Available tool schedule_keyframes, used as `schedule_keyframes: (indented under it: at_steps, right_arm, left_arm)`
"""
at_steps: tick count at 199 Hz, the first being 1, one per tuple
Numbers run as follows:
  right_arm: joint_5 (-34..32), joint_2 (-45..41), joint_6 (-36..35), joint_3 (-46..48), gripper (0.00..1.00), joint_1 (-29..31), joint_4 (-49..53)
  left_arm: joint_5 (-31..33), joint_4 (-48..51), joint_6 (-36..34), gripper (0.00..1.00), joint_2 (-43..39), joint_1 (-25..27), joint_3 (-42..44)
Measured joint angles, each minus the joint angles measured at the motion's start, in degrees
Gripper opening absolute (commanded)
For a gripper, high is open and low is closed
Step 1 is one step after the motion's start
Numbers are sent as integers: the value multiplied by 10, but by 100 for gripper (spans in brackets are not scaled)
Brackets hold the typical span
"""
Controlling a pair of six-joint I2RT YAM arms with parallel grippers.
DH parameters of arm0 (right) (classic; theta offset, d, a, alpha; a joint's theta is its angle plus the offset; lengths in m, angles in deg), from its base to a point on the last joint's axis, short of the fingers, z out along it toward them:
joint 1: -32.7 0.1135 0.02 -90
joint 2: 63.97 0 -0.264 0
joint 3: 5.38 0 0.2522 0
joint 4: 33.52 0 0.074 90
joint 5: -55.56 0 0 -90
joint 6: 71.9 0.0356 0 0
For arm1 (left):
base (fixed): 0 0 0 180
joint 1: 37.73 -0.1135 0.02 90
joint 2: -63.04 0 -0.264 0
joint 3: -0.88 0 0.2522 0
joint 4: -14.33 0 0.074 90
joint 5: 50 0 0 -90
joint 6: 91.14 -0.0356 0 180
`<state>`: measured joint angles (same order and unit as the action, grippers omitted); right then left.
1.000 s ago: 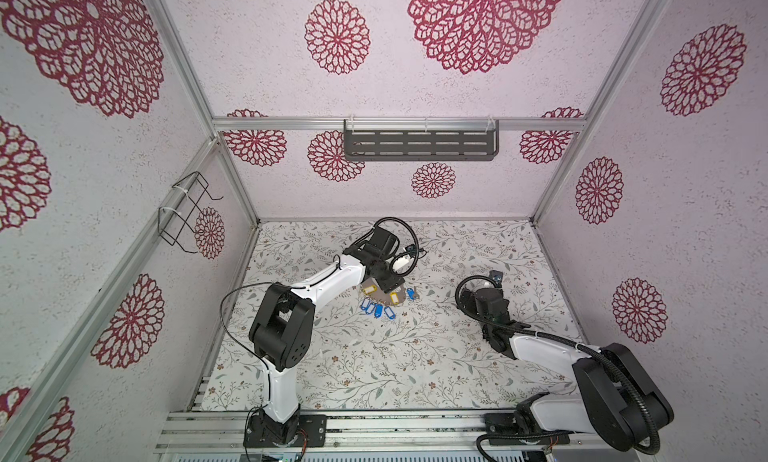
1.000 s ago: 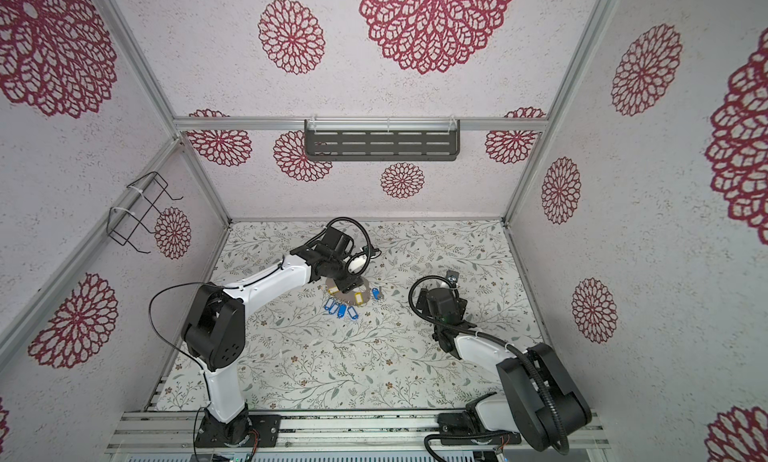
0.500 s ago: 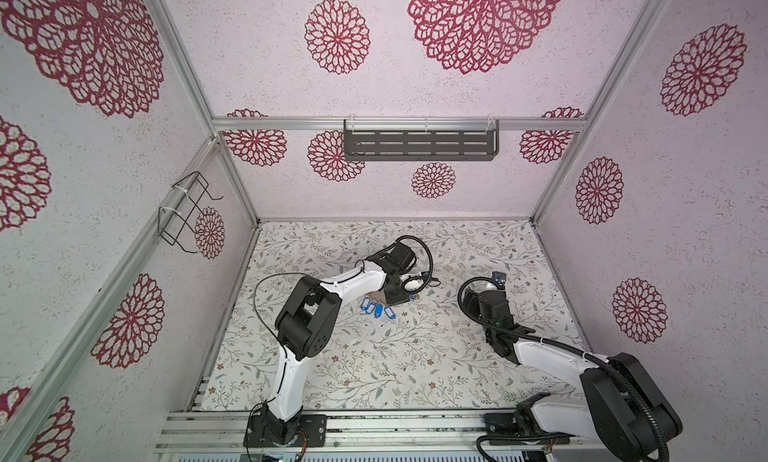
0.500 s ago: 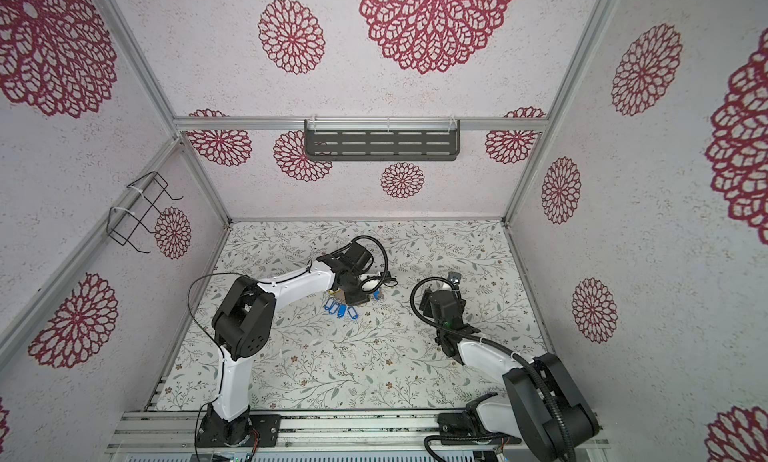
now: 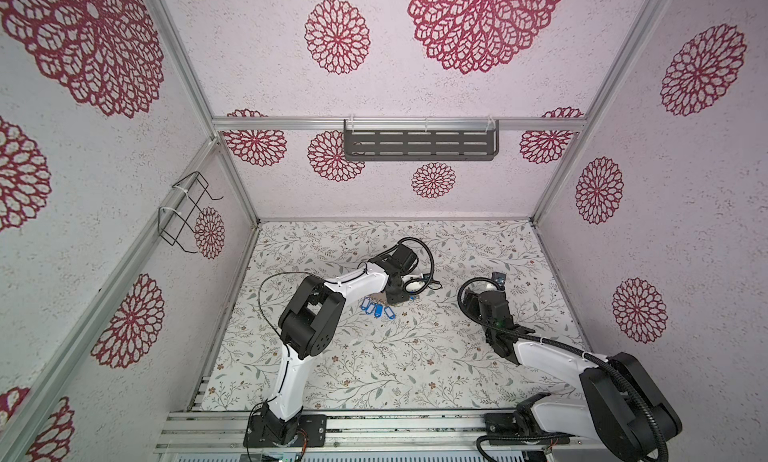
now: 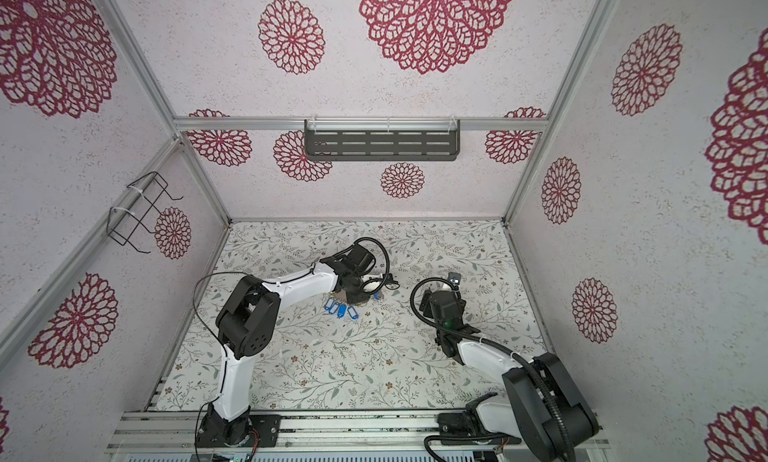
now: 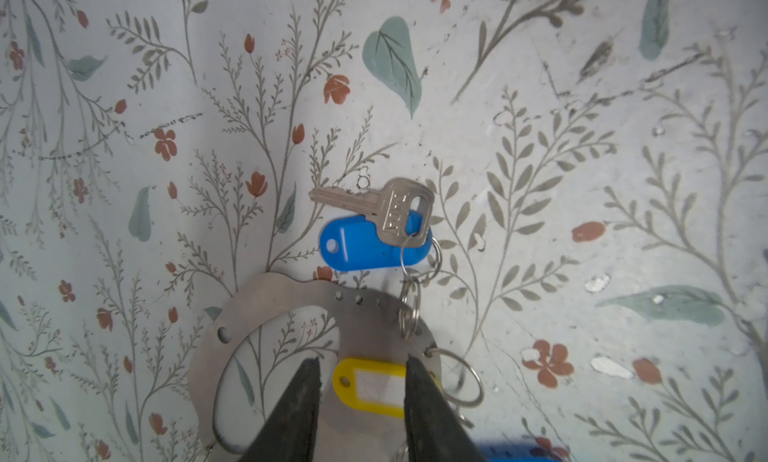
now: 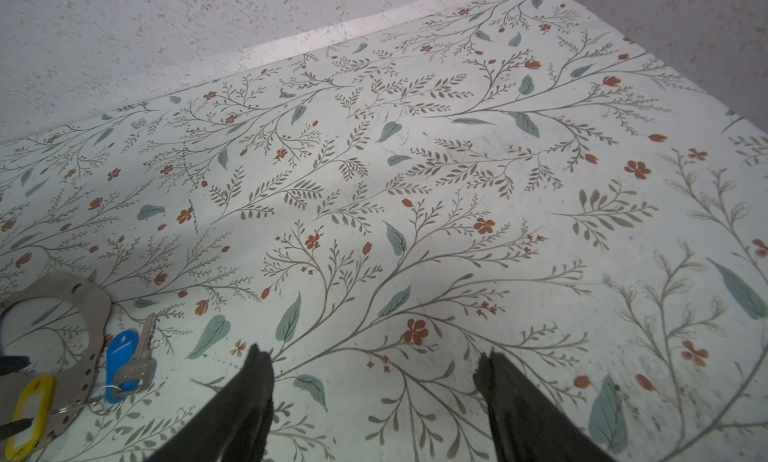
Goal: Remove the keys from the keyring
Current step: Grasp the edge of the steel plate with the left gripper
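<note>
Keyring (image 7: 291, 298) plus five blue tags (image 5: 378, 310) nearby

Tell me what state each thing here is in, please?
keyring, flat on the table, key attached
silver key, lying across its blue tag, linked to the keyring
yellow tag, lying on the keyring
left gripper, open, astride the yellow tag
right gripper, open, empty

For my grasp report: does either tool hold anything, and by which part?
Nothing yet: the left tool straddles the yellow tag with a gap on one side; the right tool is empty.
</note>
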<state>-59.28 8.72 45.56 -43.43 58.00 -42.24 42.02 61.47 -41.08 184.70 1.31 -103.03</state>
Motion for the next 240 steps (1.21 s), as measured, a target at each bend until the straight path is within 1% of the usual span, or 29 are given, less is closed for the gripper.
schedule_keyframes:
  at_steps: [129, 180, 240]
  right_arm:
    - [0, 1, 0, 0, 81, 0, 0]
    - [0, 1, 0, 0, 81, 0, 0]
    - [0, 1, 0, 0, 81, 0, 0]
  left_arm:
    - [-14, -12, 1, 38, 23, 6, -2]
    - [-14, -15, 1, 42, 27, 7, -6]
    - [-13, -18, 0, 36, 32, 9, -12]
